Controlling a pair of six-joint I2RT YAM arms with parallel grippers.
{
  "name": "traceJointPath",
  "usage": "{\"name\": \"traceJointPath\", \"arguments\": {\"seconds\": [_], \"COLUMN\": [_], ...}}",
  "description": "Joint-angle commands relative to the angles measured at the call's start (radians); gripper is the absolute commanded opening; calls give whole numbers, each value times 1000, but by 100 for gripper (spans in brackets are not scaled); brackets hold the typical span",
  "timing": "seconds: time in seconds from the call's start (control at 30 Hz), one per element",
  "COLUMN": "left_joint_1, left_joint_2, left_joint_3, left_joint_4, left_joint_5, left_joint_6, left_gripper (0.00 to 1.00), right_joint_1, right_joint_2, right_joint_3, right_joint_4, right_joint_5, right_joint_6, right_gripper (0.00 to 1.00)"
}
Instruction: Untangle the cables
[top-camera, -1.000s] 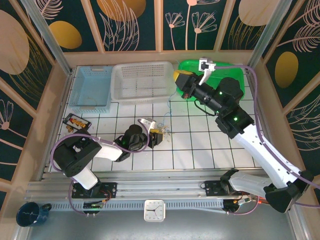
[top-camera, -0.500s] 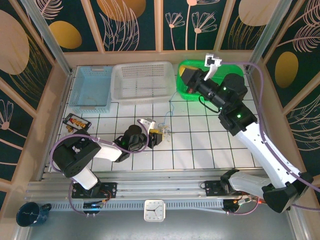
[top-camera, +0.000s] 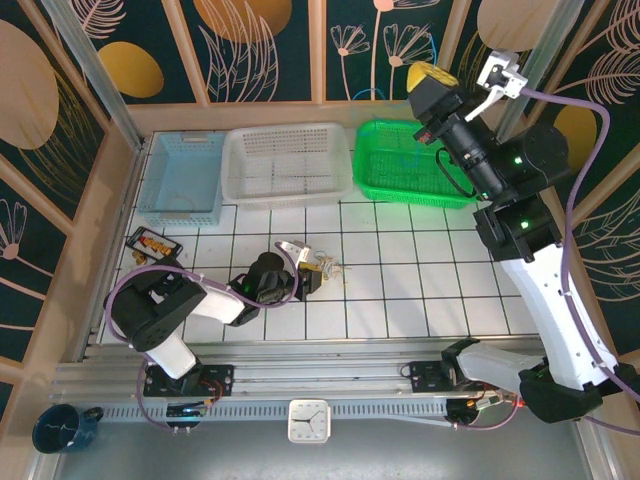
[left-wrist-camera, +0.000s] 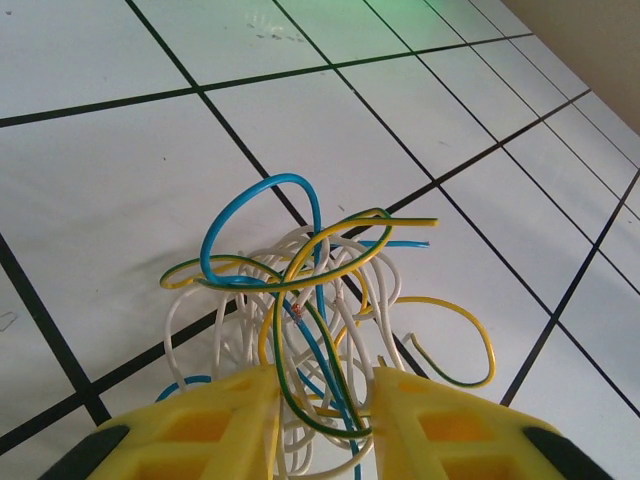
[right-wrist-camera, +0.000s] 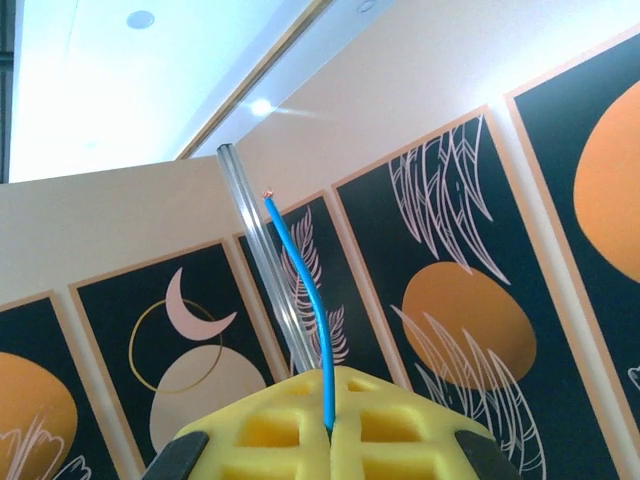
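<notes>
the cables (left-wrist-camera: 310, 300) lie tangled on the table (left-wrist-camera: 120, 150) just ahead of the left gripper (left-wrist-camera: 325, 390), strands running between its narrow jaws; whether they pinch, i cannot tell. one blue wire (right-wrist-camera: 305, 290) sticks up from the clamped right gripper (right-wrist-camera: 330, 405).

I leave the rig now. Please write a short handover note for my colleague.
Left gripper: low on the table, jaws apart on either side of the tangle of white, yellow and blue wires.
Right gripper: shut on one blue wire, raised high near the green basket.
Done: one wire gripped and lifted.
Left to do: separate the rest; whether the blue wire is free of the tangle cannot be seen.
</notes>
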Motion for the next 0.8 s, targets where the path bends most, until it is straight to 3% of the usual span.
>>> {"name": "traceJointPath", "arguments": {"seconds": [0.0, 0.2, 0.53, 0.77], "left_joint_1": [-6, -6, -6, -6], "left_joint_2": [10, -33, -194, -294], "left_joint_3": [-13, -13, -20, -39], "left_joint_4": [46, 31, -25, -59], "left_joint_5": [12, 17, -19, -120], "left_joint_6": [-11, -20, -73, -109], "left_gripper": [30, 40, 80, 99], "right_joint_1": [-11, -20, -48, -96], "right_joint_2": [-6, -10, 26, 135], "right_joint_3": [14, -34, -145, -148], "right_joint_4": [53, 59, 112, 197], "right_joint_5": [52, 104, 189, 273], "right_joint_6": [-25, -59, -98, -152], "right_gripper": [0, 0, 0, 0]}}
